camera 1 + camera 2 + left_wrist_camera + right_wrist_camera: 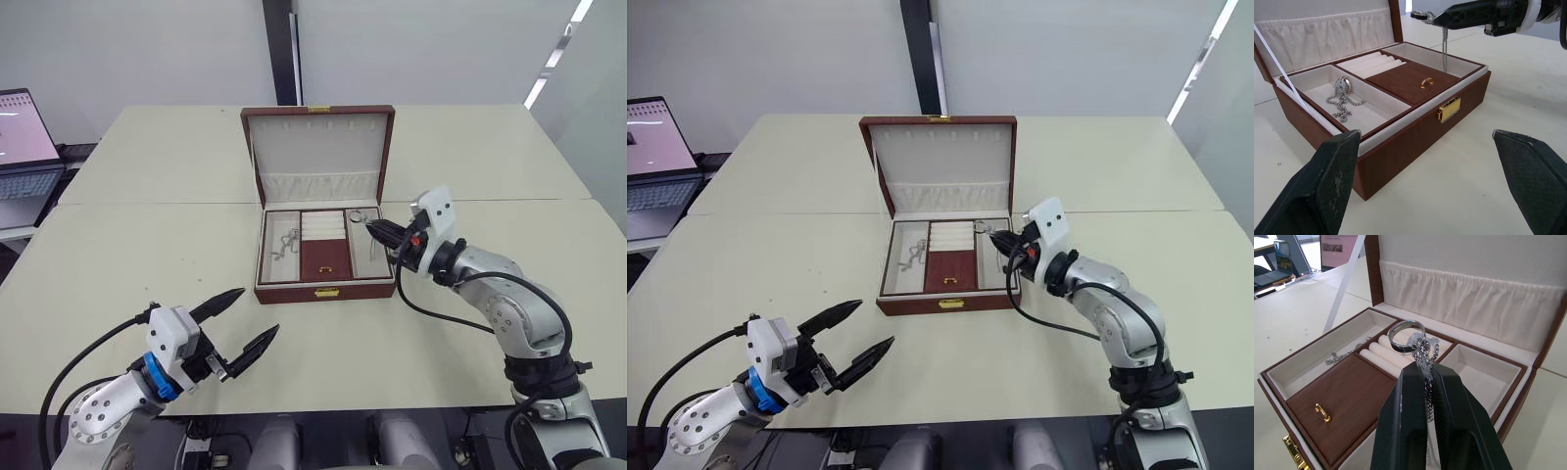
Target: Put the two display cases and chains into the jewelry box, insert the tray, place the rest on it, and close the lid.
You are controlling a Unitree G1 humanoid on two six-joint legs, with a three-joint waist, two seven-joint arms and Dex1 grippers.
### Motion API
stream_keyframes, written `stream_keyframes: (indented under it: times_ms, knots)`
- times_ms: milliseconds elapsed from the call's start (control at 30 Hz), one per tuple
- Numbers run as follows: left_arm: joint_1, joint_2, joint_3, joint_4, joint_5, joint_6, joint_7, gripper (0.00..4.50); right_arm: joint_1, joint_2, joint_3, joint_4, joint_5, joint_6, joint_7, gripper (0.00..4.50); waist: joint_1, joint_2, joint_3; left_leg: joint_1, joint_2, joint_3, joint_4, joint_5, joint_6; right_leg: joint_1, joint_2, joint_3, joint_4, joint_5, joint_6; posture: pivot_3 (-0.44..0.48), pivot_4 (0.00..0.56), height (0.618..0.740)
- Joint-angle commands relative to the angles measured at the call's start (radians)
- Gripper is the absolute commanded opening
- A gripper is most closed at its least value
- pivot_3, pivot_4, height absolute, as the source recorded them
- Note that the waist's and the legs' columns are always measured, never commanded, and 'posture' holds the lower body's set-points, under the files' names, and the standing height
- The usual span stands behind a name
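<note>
A pale cream surface (118, 255) stands before grey walls, with an open laptop (24, 147) at its far left edge. In the middle sits the jewelry box (325, 289), its lid (318, 147) upright. The tray (325, 257) is already seated inside, so the display cases presumably lie beneath it, hidden.

The step in hand looks like placing the remaining pieces on the tray. The right hand (375, 229) is closed on a silver chain with a ring (1406, 335), holding it over the tray's right section (1422, 53), the chain dangling down into it. Another chain (286, 245) already rests in the left section. The left hand (245, 321) hangs spread apart and empty, near the front edge of the surface, well clear of the box.

Next the right hand would need to lower slightly, let go so the chain settles inside the compartment, then back away before the lid is swung down.

No brand or readable writing shows; the laptop screen is too small to read.
</note>
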Motion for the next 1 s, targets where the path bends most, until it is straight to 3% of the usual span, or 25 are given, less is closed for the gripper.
stream_keyframes:
  times_ms: [33,167,233,500,667,900,1000]
  knots:
    - [-0.006,-0.001,-0.008,-0.037,-0.003,0.003,0.008,4.5,-0.001,0.003,-0.011,-0.022,-0.006,-0.003,-0.012,0.01,0.0,0.0,0.0,0.0,0.0,0.0,0.0,0.0,0.0,0.0,0.0,0.0,0.0,0.0,0.0,0.0,0.15,0.74]
    - [-0.007,0.001,-0.005,-0.036,-0.003,0.015,0.012,4.5,0.005,-0.011,-0.004,-0.011,-0.017,0.0,-0.009,0.01,0.0,0.0,0.0,0.0,0.0,0.0,0.0,0.0,0.0,0.0,0.0,0.0,0.0,0.0,0.0,0.0,0.15,0.74]
    - [-0.008,0.001,0.001,-0.037,-0.009,0.023,0.013,4.5,0.005,-0.004,-0.014,-0.007,-0.008,0.008,-0.016,0.69,0.0,0.0,0.0,0.0,0.0,0.0,0.0,0.0,0.0,0.0,0.0,0.0,0.0,0.0,0.0,0.0,0.15,0.74]
    - [-0.02,0.013,0.015,-0.051,-0.034,0.062,0.021,4.5,0.014,0.0,-0.04,-0.012,0.012,-0.003,-0.011,2.73,0.0,0.0,0.0,0.0,0.0,0.0,0.0,0.0,0.0,0.0,0.0,0.0,0.0,0.0,0.0,0.0,0.15,0.74]
    - [-0.051,0.031,0.02,-0.057,-0.051,0.115,0.023,4.5,0.041,-0.034,-0.083,-0.025,0.033,-0.026,0.034,4.37,0.0,0.0,0.0,0.0,0.0,0.0,0.0,0.0,0.0,0.0,0.0,0.0,0.0,0.0,0.0,0.0,0.15,0.74]
    - [-0.117,0.103,0.099,0.009,-0.125,0.238,0.018,4.5,0.111,-0.182,-0.194,0.016,0.065,-0.117,0.203,4.48,0.001,0.0,0.001,-0.001,0.0,0.0,0.0,0.0,0.0,0.0,0.0,0.0,0.0,0.0,0.0,0.0,0.15,0.74]
    - [-0.173,0.145,0.137,0.117,-0.122,0.273,0.009,4.5,0.165,-0.308,-0.246,0.124,0.03,-0.225,0.343,4.48,0.0,0.001,0.001,0.0,0.0,0.0,0.0,0.0,0.0,0.0,0.0,0.0,0.0,0.0,0.0,0.0,0.15,0.74]
